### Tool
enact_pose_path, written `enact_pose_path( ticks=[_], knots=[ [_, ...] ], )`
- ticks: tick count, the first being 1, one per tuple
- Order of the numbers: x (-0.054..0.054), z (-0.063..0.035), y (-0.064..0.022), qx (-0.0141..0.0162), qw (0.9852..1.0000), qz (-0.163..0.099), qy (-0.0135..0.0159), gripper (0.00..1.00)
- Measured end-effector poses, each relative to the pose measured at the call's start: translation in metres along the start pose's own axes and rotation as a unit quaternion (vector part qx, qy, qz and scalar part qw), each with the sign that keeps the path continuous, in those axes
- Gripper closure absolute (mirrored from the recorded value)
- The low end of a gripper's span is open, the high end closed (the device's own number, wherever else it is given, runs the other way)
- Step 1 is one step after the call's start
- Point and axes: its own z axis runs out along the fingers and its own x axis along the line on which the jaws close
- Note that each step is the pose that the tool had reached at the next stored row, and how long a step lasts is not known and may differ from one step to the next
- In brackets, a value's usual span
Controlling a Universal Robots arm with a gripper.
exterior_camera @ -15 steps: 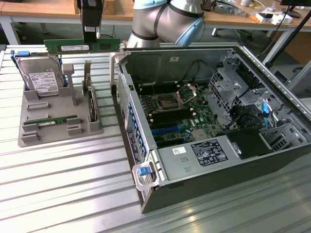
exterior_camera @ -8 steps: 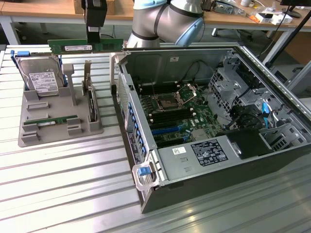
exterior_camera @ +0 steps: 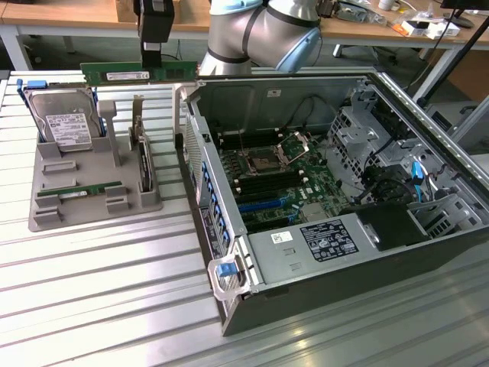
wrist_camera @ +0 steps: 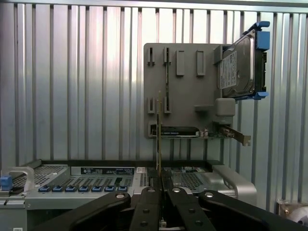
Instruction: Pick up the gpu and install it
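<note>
RAM stick point(exterior_camera: 137, 74) pinched by the end effector point(exterior_camera: 153, 64) (held level), hanging just beneath it, over the grey tray point(exterior_camera: 76, 219)

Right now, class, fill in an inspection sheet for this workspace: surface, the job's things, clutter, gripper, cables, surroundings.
Surface: ribbed metal table.
Job's things: RAM module, a green stick held level in the air above the grey holder tray; open computer case with its motherboard exposed.
Clutter: hard drive in blue rails standing in the tray; second green stick lying in the tray; upright dark card.
Gripper: gripper shut on the RAM module.
Cables: black cables and blue cables inside the case.
Surroundings: wooden bench behind the table.
</note>
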Motion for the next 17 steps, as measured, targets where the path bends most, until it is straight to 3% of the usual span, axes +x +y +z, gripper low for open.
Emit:
enact_pose_path(
  ticks=[17],
  knots=[
    [0.0002, 0.0007, -0.0105, 0.0, 1.0, 0.0, 0.0, 0.88]
  ],
)
